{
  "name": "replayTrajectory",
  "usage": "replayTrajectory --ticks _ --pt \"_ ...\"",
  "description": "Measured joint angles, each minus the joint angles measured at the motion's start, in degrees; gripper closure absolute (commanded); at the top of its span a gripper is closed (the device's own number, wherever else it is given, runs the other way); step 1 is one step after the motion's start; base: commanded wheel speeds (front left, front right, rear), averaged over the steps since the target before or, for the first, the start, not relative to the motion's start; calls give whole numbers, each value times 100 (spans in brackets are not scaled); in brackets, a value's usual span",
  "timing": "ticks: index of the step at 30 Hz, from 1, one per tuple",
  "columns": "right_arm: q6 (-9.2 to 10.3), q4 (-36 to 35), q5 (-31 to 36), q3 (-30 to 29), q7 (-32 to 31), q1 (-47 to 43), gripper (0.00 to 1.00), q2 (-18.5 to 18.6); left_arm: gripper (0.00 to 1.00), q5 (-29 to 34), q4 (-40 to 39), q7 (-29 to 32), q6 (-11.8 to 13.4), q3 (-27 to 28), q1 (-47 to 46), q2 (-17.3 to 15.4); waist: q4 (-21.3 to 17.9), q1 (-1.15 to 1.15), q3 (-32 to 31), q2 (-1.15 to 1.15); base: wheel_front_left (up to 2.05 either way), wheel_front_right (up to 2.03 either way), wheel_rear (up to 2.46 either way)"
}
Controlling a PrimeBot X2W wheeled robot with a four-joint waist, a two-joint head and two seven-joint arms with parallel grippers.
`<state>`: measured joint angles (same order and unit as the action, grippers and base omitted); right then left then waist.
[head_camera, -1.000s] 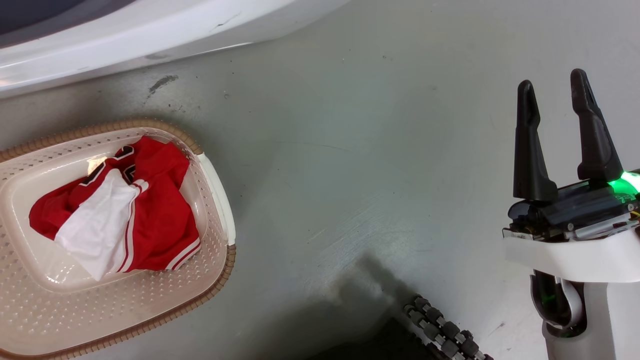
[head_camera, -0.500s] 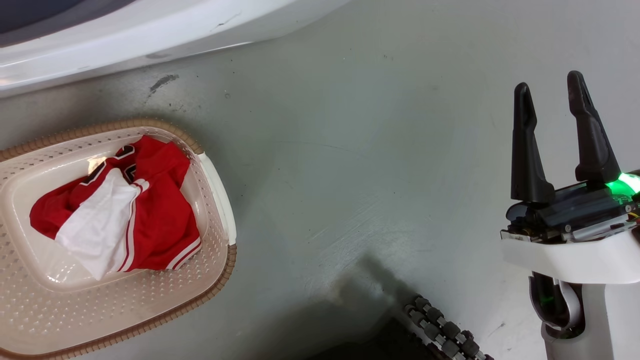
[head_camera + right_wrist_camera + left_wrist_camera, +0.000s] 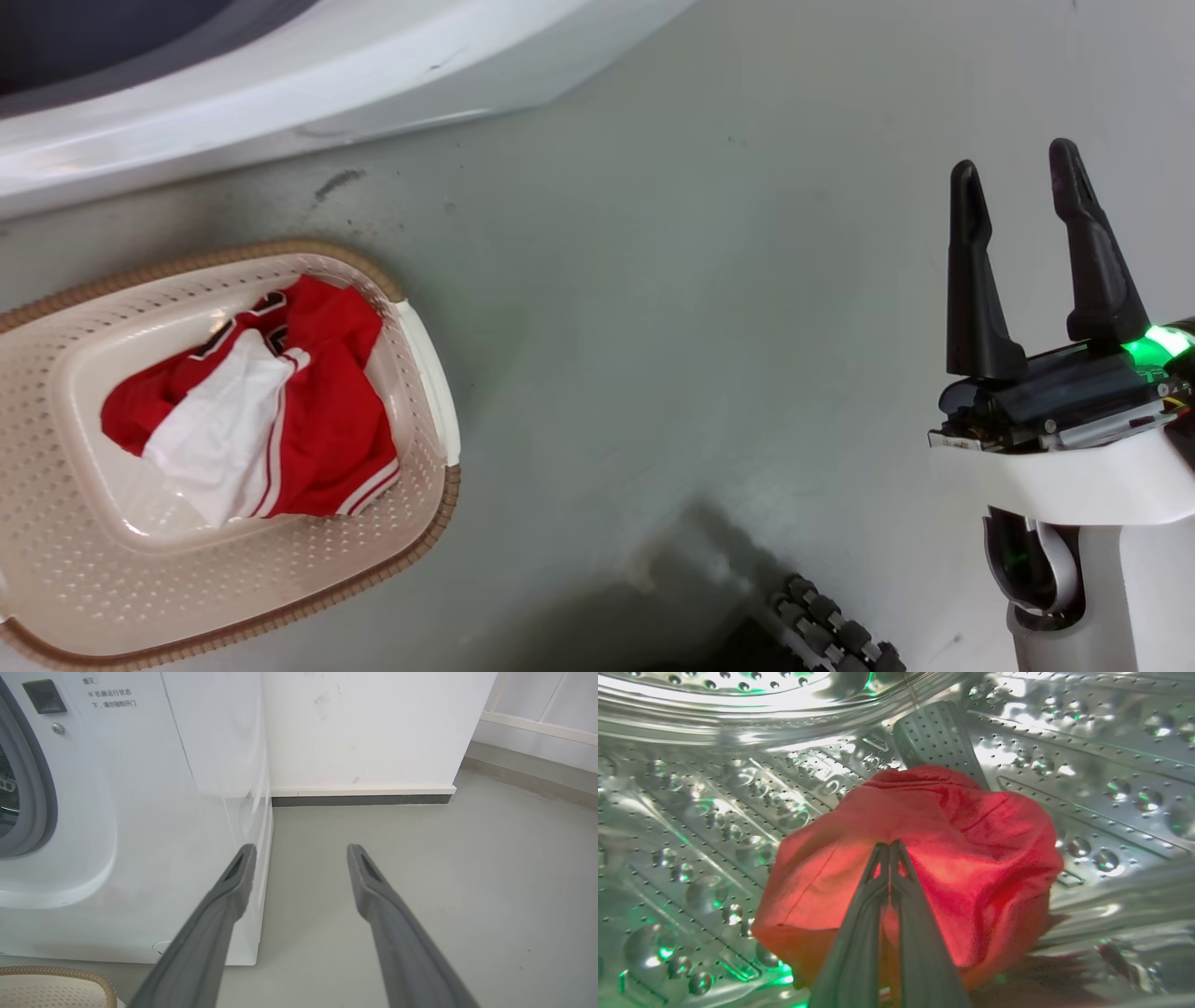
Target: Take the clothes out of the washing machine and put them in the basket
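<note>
Inside the perforated steel drum (image 3: 714,812) of the washing machine (image 3: 280,84), my left gripper (image 3: 889,845) is shut, its tips pinched into a plain bright red garment (image 3: 971,858) bunched around them. A second red garment (image 3: 317,420), with a white inner side and striped edges, lies in the cream basket (image 3: 439,504) on the floor in front of the machine. My right gripper (image 3: 1013,159) stands open and holds nothing, well to the right of the basket. In its own wrist view the right gripper (image 3: 301,851) points past the white front of the washing machine (image 3: 140,812), and a corner of the basket (image 3: 56,975) shows at the lower left.
Grey floor (image 3: 672,327) stretches between the basket and my right arm. A roller wheel of my base (image 3: 831,635) shows at the bottom. A white wall (image 3: 364,728) with a dark skirting stands right of the machine. A grey ribbed paddle (image 3: 936,732) rises behind the garment in the drum.
The head camera has shifted, so the basket and machine sit a little further right and lower in the picture. The right gripper stays open, almost still.
</note>
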<state>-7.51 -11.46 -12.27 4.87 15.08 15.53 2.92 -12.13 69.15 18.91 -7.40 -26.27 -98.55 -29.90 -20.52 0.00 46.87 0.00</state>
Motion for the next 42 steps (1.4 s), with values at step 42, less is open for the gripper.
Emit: replayTrajectory --ticks 42 --pt "0 458 832 -224 0 -645 0 -2 100 -1366 -2506 -3383 606 0 4500 801 1196 -1 -2326 0 0 0 0"
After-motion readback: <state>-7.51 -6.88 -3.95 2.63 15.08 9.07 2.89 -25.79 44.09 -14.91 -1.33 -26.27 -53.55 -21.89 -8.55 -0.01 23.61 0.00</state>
